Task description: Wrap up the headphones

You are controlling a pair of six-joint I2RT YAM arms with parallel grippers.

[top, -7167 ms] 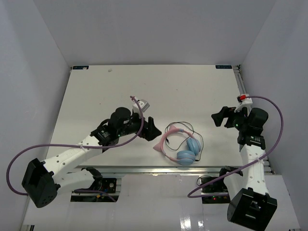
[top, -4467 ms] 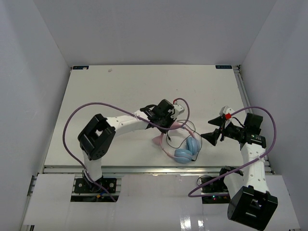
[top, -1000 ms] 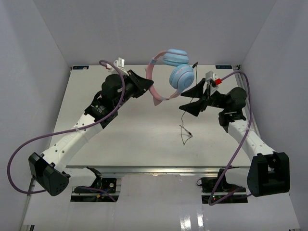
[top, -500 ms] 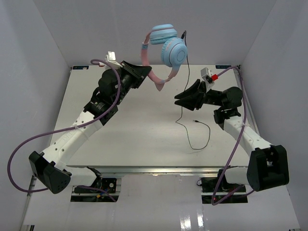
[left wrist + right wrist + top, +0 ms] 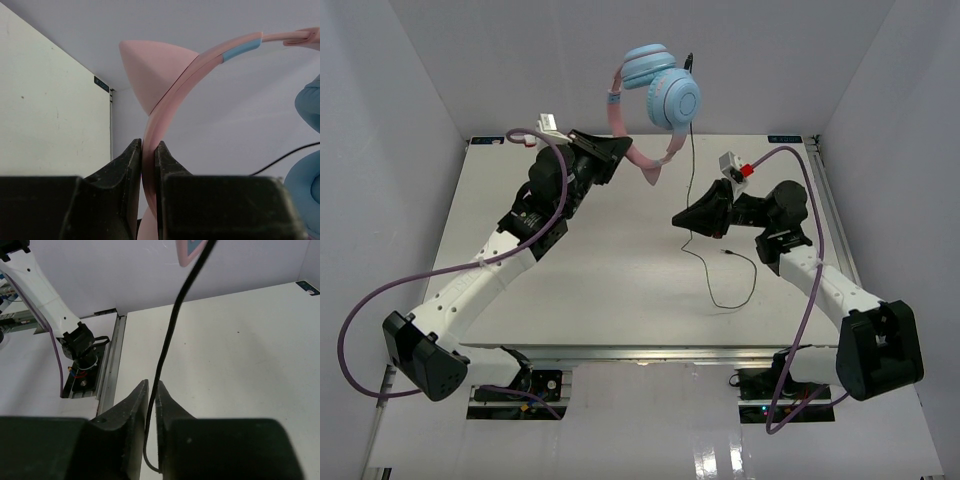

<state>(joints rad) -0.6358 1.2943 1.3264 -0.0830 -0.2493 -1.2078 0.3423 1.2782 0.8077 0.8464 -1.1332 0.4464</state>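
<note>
The headphones (image 5: 655, 95) hang high above the far edge of the table, pink headband arching up to two light-blue ear cups. My left gripper (image 5: 620, 150) is shut on the pink headband (image 5: 165, 85) just below a cat-ear point. The thin black cable (image 5: 692, 170) drops from the cups to the table, where its loose end (image 5: 735, 280) curls. My right gripper (image 5: 682, 217) is shut on that cable (image 5: 167, 340), which runs up between the two black fingers (image 5: 131, 407) in the right wrist view.
The white table (image 5: 600, 280) is walled by pale panels at the back and both sides. Thick purple robot cables (image 5: 380, 300) loop beside each arm. The left arm's base (image 5: 80, 347) shows past the table edge in the right wrist view.
My right gripper moved left and up to the hanging cable and shut on it. The left gripper lifted the headphones much higher, and the cable's end slid on the table.
</note>
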